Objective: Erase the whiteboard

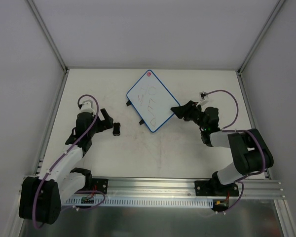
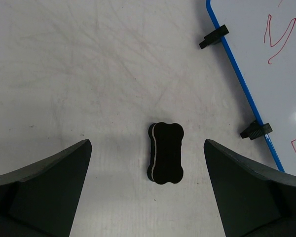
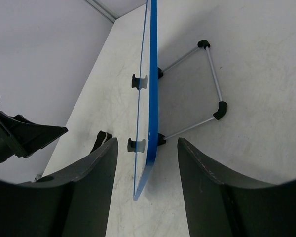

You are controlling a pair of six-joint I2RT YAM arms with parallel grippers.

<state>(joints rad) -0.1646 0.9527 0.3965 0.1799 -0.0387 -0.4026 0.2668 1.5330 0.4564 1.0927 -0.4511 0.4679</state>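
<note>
The whiteboard with a thin blue frame stands mid-table, propped on a wire stand, with a pink-red dot at its far corner and red scribbles on its face. My right gripper is open; in the right wrist view its jaws straddle the board's near corner, seen edge-on, without touching it. The black bone-shaped eraser lies flat on the table, left of the board. My left gripper is open, its fingers either side of the eraser and just short of it.
Two black tabs stick out from the board's left edge. Grey walls with metal rails close in the white table on the left, far and right sides. The left arm shows in the right wrist view.
</note>
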